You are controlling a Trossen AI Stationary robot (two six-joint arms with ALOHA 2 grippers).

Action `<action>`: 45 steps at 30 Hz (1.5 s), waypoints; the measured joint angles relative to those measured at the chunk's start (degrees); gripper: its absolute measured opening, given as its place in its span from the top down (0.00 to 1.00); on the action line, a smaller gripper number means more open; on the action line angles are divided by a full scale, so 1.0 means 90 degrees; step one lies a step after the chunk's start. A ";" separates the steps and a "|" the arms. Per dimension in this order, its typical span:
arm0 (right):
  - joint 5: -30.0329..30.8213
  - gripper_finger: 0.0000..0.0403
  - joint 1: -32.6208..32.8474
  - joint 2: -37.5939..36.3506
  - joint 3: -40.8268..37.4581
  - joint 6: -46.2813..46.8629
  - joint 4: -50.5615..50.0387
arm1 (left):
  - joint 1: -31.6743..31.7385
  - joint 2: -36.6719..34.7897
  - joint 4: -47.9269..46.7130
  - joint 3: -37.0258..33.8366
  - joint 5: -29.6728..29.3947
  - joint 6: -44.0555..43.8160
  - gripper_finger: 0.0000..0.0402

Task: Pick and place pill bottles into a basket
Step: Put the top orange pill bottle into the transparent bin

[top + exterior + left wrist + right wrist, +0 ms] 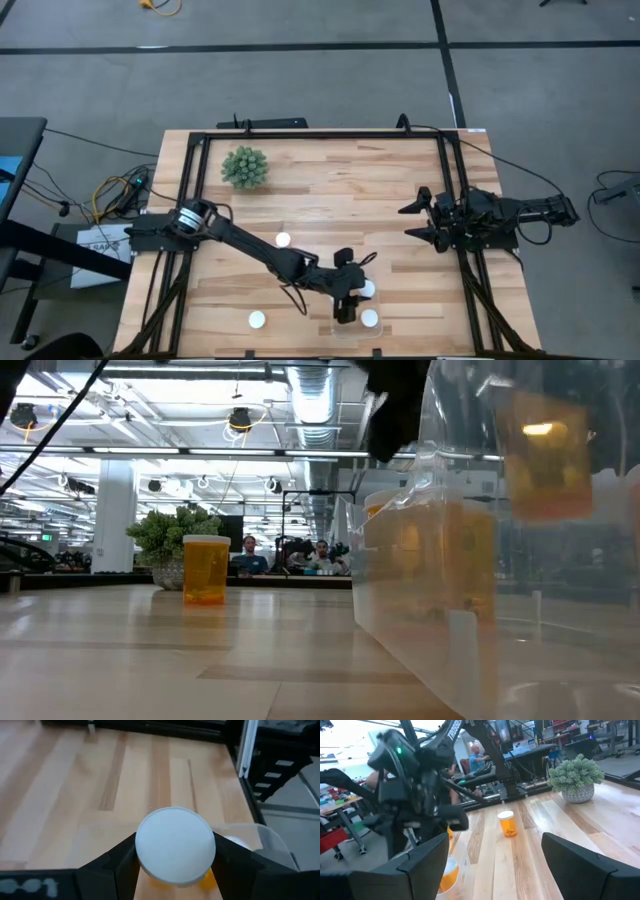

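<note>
Left gripper (346, 312) is out over the near edge of the bench (330, 190), right above the basket (352, 332), and its fingers (110, 865) are clamped on a pill bottle (175, 845), white cap squeezed between the two pads, orange body hanging below. Beside those fingers, one more white cap shows in the basket. Out on the open wood away from the fingers, one bottle (283, 240) stands mid-bench and another (257, 320) sits near the front edge. The spiky green plant (245, 167) is well off at the far side. Right gripper (418, 220) waits at the right edge of the bench, fingers (580, 865) spread wide with nothing between them.
</note>
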 joint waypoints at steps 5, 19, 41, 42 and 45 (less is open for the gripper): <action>-0.0002 0.23 -0.0001 0.0006 0.0000 0.0000 -0.0002 | -0.0001 0.0364 0.0187 -0.0003 0.0036 0.0014 0.51; -0.0002 0.23 0.0000 -0.0005 0.0000 0.0000 -0.0002 | 0.0005 0.0562 0.0271 -0.0012 -0.0294 0.0340 0.51; 0.0000 0.23 -0.0002 -0.0010 0.0000 -0.0001 0.0000 | 0.0007 0.0571 0.0410 -0.0007 -0.0418 0.0365 0.32; 0.0000 0.23 -0.0002 -0.0010 0.0000 -0.0001 -0.0002 | 0.0007 0.0571 0.0390 -0.0007 -0.0418 0.0350 0.31; 0.0000 0.23 -0.0001 -0.0010 0.0000 -0.0001 -0.0002 | 0.0007 0.0532 0.0366 0.0005 -0.0438 0.0343 0.31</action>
